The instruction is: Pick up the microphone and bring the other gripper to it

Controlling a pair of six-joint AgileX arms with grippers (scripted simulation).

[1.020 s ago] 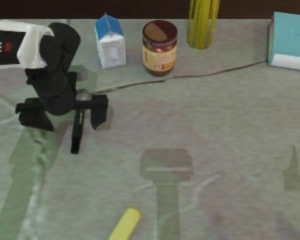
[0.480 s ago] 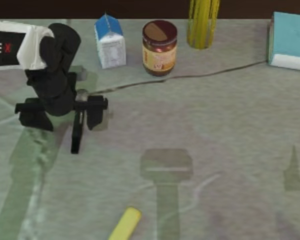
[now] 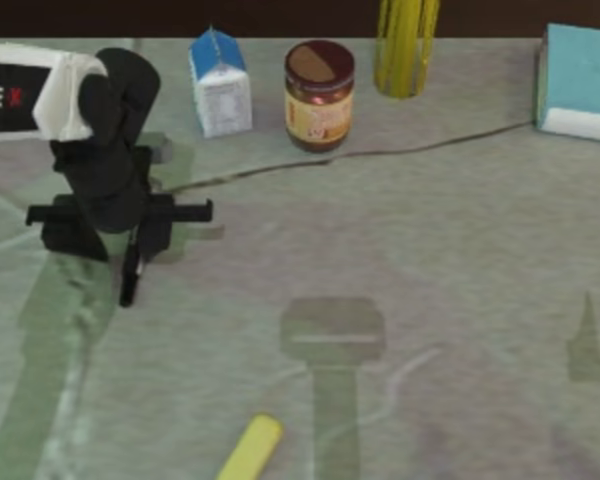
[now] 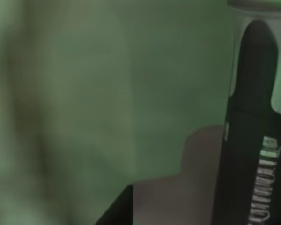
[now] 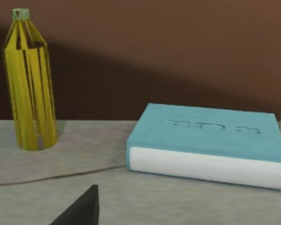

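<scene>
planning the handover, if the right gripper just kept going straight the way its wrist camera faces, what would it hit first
Probably the teal book, lying flat on the table just ahead. The yellow bottle stands well off to one side of that line. Only a fingertip of the right gripper shows, so depth is uncertain.

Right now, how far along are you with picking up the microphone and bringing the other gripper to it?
Grasp isn't done yet: the left gripper is still closing on the microphone, at the table's left. It hasn't left the table yet. Left: the right gripper is out of the top view; its wrist camera faces the blue book, so the approach hasn't begun.
</scene>
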